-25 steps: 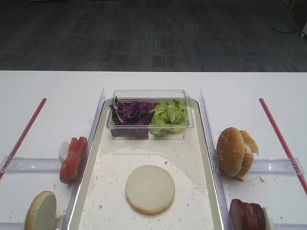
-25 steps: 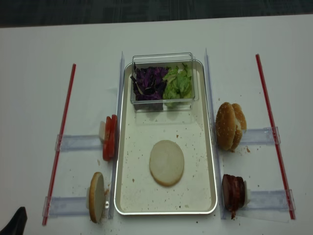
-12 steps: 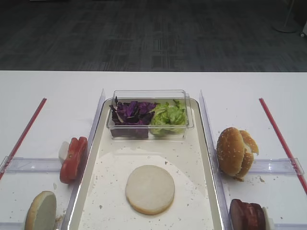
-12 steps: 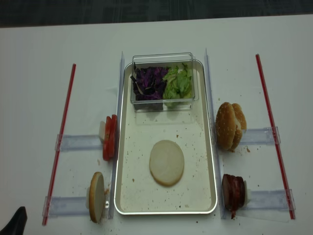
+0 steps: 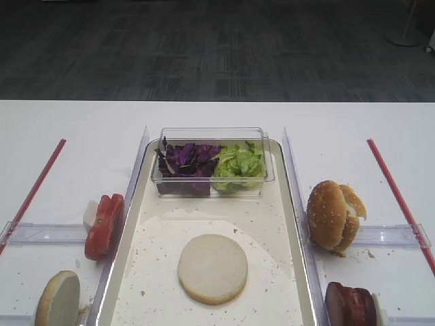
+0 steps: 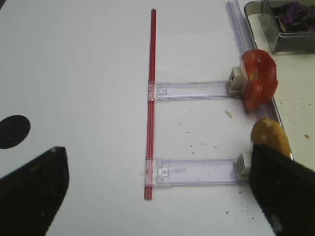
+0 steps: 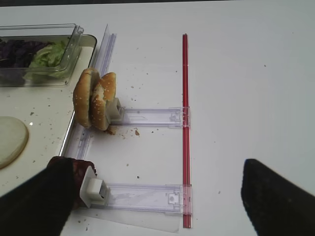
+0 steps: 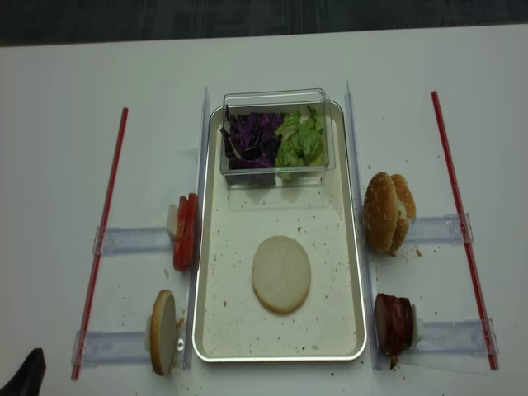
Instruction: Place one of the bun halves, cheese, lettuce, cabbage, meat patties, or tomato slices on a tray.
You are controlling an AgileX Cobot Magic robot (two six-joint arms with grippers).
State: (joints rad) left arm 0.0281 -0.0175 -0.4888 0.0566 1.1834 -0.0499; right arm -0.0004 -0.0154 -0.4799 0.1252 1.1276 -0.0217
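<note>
One bun half (image 5: 213, 267) lies flat in the middle of the tray (image 8: 280, 358). A second bun half (image 8: 162, 332) stands on edge left of the tray, with tomato slices (image 8: 185, 232) beyond it. Meat patties (image 8: 393, 323) stand at the tray's near right. Cabbage (image 5: 185, 159) and lettuce (image 5: 238, 165) fill a box at the tray's far end. No cheese shows. My left gripper (image 6: 157, 196) hangs open over bare table, its right finger beside the standing bun half (image 6: 268, 135). My right gripper (image 7: 157, 196) is open too, its left finger next to the meat patties (image 7: 78, 172).
Sesame buns (image 5: 333, 216) stand on edge right of the tray. The clear plastic box (image 5: 213, 134) sits on the tray's far end. Red strips (image 8: 103, 231) (image 8: 462, 223) and clear rails (image 6: 192, 89) (image 7: 147, 117) flank both sides. Crumbs dot the tray floor.
</note>
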